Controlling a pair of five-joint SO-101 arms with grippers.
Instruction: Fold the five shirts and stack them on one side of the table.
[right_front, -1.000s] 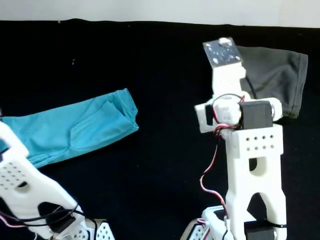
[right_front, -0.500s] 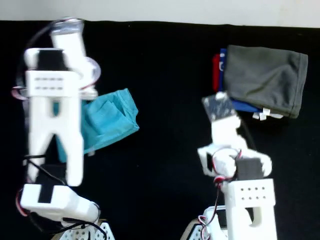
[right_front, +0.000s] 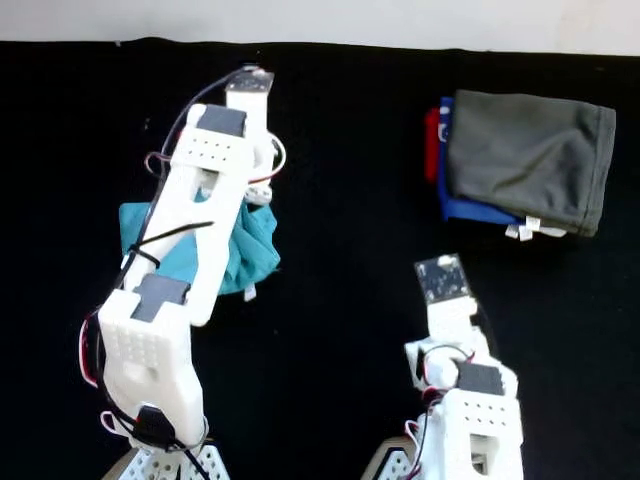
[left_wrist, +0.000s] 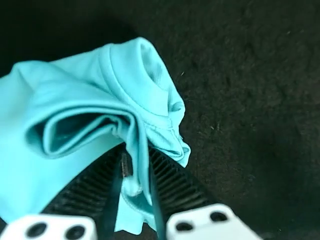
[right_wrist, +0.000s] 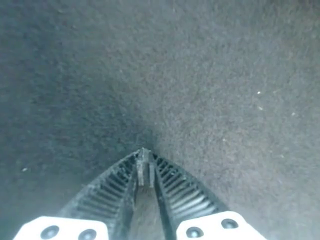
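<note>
Black all over, the table (right_front: 340, 130) holds a stack of folded shirts (right_front: 525, 160). Well apart from it, the left gripper (left_wrist: 136, 165) pinches the bunched teal shirt (left_wrist: 85, 105); nearer, the right gripper (right_wrist: 145, 172) is closed on nothing. The pinch may slip and the shirt flop open.

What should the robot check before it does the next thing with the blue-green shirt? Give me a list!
1. Left hand gripping the teal shirt: ok, cloth is pinched in it.
2. Teal shirt neatly folded: not ok, it is bunched up.
3. Right hand free to help: ok, it is shut on nothing, above the black table.
4. Grey shirt lying on top of the blue shirt and red shirt: ok.
5. All five shirts found: cannot tell, four show, and a fifth may hide under the grey one.
</note>
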